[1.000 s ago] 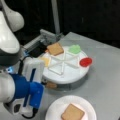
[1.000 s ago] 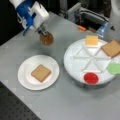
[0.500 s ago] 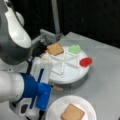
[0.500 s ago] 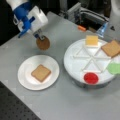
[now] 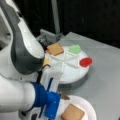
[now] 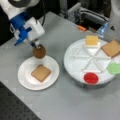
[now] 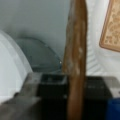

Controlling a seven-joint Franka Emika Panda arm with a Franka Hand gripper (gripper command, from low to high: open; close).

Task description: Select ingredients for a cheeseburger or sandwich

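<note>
Here gripper (image 6: 37,46) pinches patty (image 6: 39,52) (on edge) above plate (image 6: 26,82); 1 bread square (image 6: 41,73) there

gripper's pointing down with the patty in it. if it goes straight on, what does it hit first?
Likely the white paper plate near its rim: the gripper holds the patty edge-down just above it, short of the bread square. Depth unclear.

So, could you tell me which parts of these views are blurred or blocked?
Wrist view: the patty, held edge-on in the end effector, is a close blur. In a front view the arm hides much of the paper plate; elsewhere the bread square shows clearly, softly lit.
</note>
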